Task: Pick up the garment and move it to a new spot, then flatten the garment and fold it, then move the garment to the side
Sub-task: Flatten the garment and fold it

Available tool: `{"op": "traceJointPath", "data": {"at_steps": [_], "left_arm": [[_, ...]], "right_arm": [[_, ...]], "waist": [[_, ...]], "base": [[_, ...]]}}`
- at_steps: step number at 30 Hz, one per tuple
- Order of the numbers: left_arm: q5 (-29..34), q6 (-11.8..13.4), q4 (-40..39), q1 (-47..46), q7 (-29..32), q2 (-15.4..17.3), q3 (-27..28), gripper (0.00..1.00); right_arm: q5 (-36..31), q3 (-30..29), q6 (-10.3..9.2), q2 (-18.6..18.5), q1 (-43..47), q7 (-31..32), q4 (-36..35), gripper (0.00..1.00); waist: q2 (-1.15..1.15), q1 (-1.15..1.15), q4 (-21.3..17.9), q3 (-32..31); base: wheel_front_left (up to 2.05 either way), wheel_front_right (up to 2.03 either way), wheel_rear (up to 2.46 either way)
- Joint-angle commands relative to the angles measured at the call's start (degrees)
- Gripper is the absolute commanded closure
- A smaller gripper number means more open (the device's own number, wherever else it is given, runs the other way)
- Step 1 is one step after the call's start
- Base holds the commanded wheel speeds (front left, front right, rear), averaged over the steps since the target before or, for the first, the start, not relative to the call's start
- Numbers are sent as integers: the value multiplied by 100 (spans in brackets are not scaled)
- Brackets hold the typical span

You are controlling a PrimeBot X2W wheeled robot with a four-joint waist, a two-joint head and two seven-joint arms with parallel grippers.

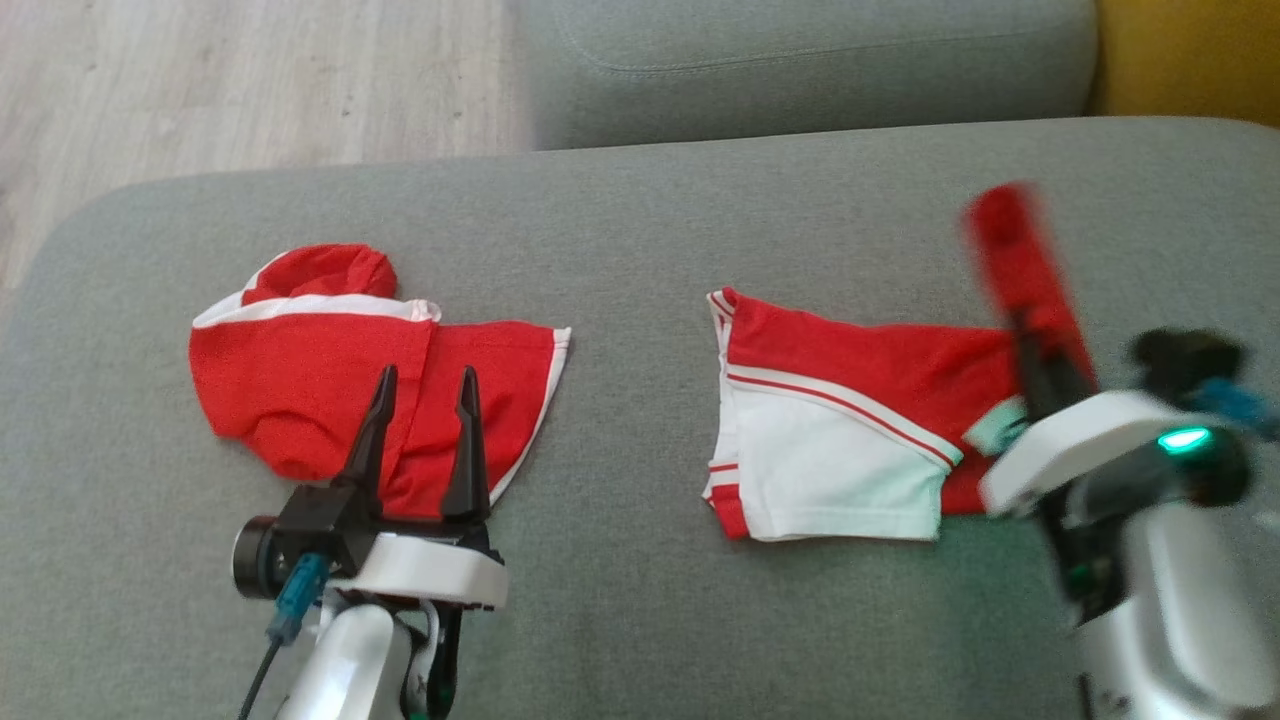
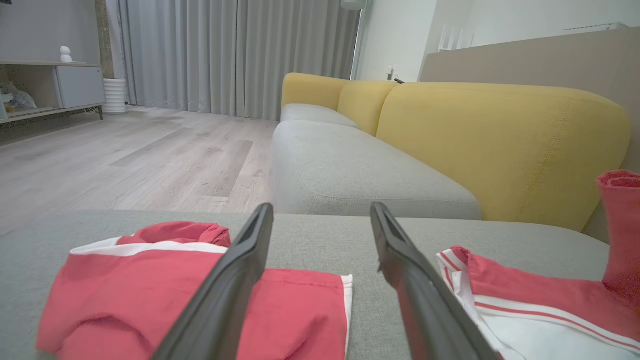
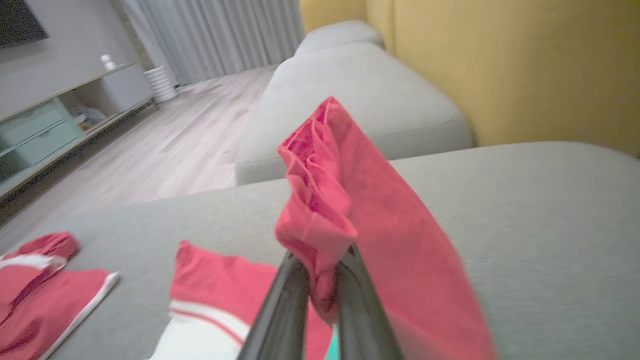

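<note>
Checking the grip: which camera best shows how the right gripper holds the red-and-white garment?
Right wrist view: up close, the right gripper is shut on a bunched red fold of the garment. The head view blurs that grip; the rest lies on the sofa. The left wrist view catches the lifted red part at its right edge.

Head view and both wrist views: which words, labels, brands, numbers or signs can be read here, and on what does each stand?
None: no word, number, brand or sign is readable in any view.
On the red and white garment on the right: stripes only, no print or label visible.
On the red garment on the left: white trim only.
The green light on the right arm: a lamp, not a character.
</note>
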Motion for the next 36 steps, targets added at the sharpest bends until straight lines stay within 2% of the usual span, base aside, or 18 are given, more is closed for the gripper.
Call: {"op": "traceJointPath", "data": {"at_steps": [1, 5, 10, 25, 27, 28, 32, 36], "left_arm": [[43, -5, -171, -142, -55, 29, 206, 0], [61, -16, -167, -130, -55, 23, 176, 0], [77, -31, -123, -150, -55, 26, 145, 0], [42, -25, -89, -270, -55, 7, 112, 0], [39, -28, -81, -264, -55, 3, 106, 0], [38, -32, -75, -262, -55, 2, 103, 0], [37, -34, -53, -248, -55, 1, 126, 0], [45, -19, -68, -216, -55, 0, 156, 0]], "right_arm": [[62, 243, -4, -10, -124, -70, -167, 100], [366, 915, -4, -9, -43, -328, 111, 100], [224, 1621, -4, -9, -182, -552, 608, 100], [450, 2440, -4, -9, -691, -970, 1717, 100], [449, 2667, -4, -9, -716, -1010, 1727, 54], [521, 2830, -4, -9, -714, -1012, 1705, 0], [789, 3211, -4, -8, -738, -1129, 1573, 0], [739, 3012, -4, -8, -844, -1439, 1494, 0]], "waist": [[0, 1, 31, 0], [0, 1, 92, 25], [0, 1, 136, 116], [0, 1, 273, 308], [0, 1, 281, 304], [0, 1, 285, 298], [0, 1, 277, 234], [0, 1, 231, 176]], "base": [[0, 0, 0], [0, 0, 0], [0, 0, 0], [0, 0, 0], [0, 0, 0], [0, 0, 0], [0, 0, 0], [0, 0, 0]]}}
